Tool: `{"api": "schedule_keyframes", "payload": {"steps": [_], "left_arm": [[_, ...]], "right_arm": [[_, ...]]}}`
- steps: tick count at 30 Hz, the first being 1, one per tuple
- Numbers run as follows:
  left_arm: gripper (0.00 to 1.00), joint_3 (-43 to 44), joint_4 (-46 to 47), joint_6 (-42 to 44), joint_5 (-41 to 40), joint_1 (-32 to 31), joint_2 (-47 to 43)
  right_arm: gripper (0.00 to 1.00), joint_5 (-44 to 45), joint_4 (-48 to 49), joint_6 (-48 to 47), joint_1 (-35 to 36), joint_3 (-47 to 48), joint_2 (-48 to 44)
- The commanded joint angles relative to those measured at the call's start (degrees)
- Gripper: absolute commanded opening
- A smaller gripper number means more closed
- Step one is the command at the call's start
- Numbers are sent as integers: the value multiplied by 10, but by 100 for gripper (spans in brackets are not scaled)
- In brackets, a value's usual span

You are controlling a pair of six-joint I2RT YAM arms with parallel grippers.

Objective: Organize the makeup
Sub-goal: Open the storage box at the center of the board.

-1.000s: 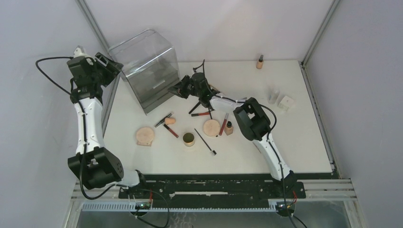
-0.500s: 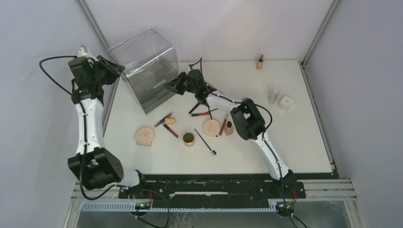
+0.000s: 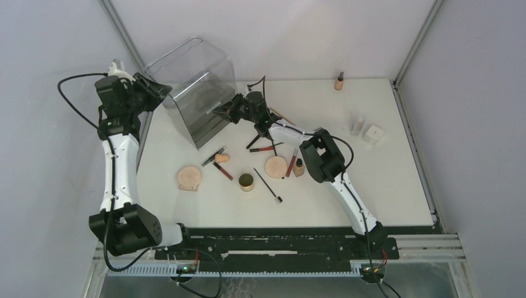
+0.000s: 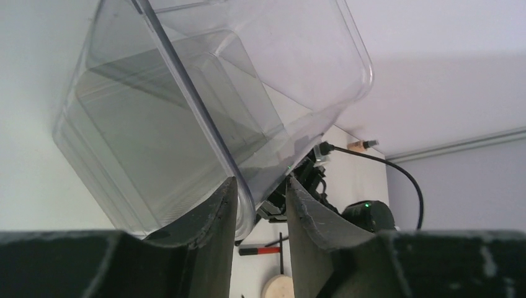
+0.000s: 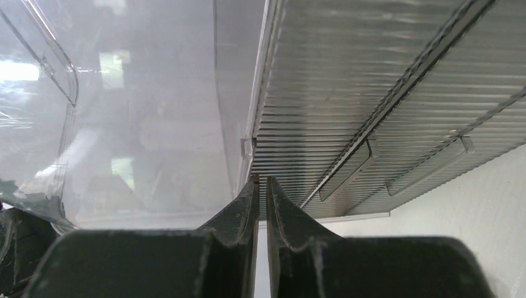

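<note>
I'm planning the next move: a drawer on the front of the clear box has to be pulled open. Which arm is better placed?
Right. The right claw already sits against the ribbed drawer front. The left claw is busy, its jaws parted around a clear wall of the box.

Tilted clear box (image 3: 198,87) — left end effector (image 3: 160,93) at rim, right end effector (image 3: 218,112) at front.

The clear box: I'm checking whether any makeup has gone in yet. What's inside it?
Nothing loose shows through the clear box walls; its upper hollow looks bare. The ribbed drawer fronts blur whatever lies behind them, so their contents cannot be told.
</note>
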Motion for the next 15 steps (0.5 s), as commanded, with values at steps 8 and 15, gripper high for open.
{"api": "schedule_keyframes", "payload": {"steps": [8,15], "left_arm": [[55,37,-14,8,9,-27,-72],[69,36,-34,26,-10,-27,-92]], "right_arm": [[17,9,156,37,-2,-10,3],[17,9,233,28,-2,-42,-24]]}}
